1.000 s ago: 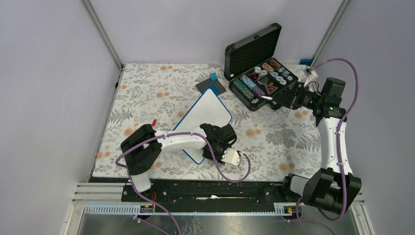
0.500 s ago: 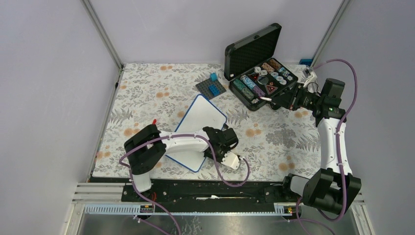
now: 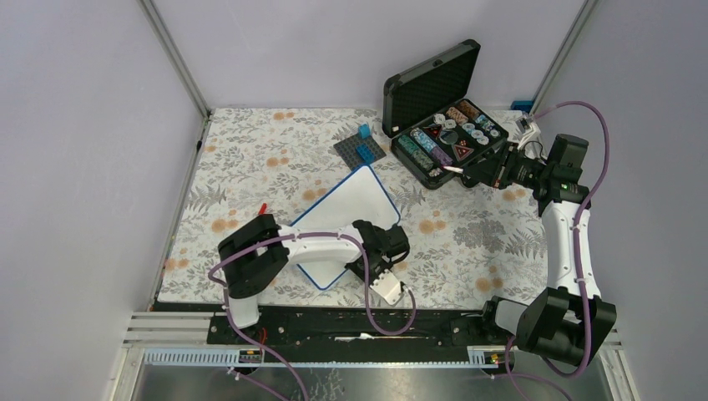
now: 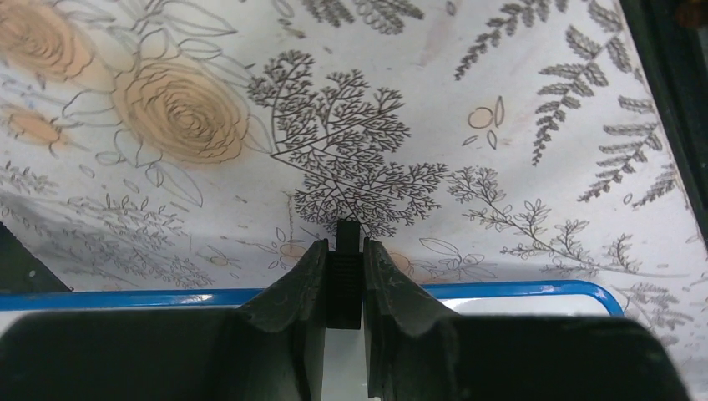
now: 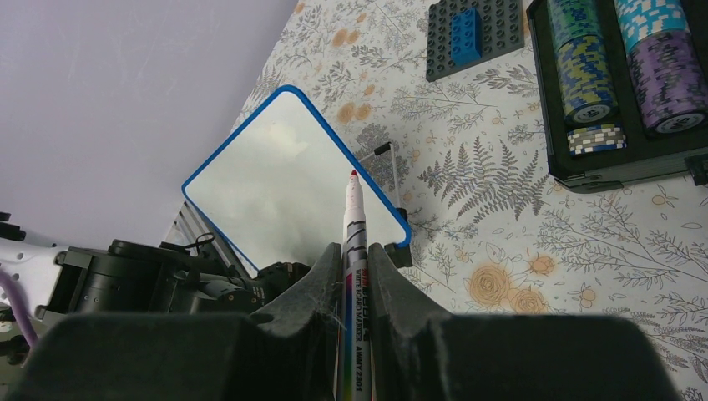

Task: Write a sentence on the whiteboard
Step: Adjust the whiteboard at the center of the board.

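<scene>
White and bare, the whiteboard [image 3: 338,219] was seen from above on the flowered cloth [image 3: 250,159]. It had been turned and drawn nearer the arm bases than a second before, with one corner now pointed at the grey studded plate [image 3: 355,153]. The left gripper [image 3: 366,255] had been brought onto its near right edge. No sentence had been written yet, so the shift was judged to be a squaring-up of the board for the pen. From the left wrist, the jaws were seen almost closed, pinched on a small black foot [image 4: 343,288] at the thin, glossy blue frame; a second earlier they had stood wider. From the right wrist, the right gripper [image 5: 348,255] was seen clamped narrowly on a slim white marker [image 5: 354,225] with a red tip. The marker was held in the air well apart from the board, in whose smooth face dull reflections were given back. Off to the side a hard black case [image 5: 634,170] of ridged chip stacks was seen.
</scene>
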`<state>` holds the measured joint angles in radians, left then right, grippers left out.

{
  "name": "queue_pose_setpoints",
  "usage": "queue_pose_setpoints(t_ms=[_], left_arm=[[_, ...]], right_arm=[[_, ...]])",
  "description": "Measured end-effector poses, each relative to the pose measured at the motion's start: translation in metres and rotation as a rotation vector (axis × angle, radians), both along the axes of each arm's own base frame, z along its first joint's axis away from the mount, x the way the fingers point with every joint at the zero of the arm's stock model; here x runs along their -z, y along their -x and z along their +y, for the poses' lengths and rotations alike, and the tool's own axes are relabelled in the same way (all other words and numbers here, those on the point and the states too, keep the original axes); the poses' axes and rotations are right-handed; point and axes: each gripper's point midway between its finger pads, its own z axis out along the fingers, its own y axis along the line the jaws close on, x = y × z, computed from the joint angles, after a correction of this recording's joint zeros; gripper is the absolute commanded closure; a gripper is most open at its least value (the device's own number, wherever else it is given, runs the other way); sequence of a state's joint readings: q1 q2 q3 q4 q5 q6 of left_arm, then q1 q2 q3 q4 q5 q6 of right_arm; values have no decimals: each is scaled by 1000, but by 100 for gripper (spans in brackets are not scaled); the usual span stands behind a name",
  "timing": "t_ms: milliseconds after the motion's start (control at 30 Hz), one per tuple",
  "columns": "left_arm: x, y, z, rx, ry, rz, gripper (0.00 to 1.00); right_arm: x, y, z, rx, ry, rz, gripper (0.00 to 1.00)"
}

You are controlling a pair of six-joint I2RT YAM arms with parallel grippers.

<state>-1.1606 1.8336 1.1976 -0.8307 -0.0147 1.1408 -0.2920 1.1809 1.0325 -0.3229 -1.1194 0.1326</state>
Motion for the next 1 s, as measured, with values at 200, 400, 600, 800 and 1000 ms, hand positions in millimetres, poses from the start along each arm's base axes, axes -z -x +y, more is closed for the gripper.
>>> queue_pose_setpoints(t_ms=[200,400,600,800,1000], left_arm=[[2,-3,1,121,-84,11,100],[1,-13,-4,206,-139,-12,80],[-3,-24,-5,241,-175,-72,48],[-15,-29,-18,197,-134,-108,33],[-46,-21,-34,129,-45,-125,31]], right_arm=[[0,0,0,-1,0,0,100],[1,0,0,-1,-2,3,100],[1,1,1,-6,-5,4,100],[1,1,1,-7,-6,4,100],[1,1,1,-5,-9,9,100]])
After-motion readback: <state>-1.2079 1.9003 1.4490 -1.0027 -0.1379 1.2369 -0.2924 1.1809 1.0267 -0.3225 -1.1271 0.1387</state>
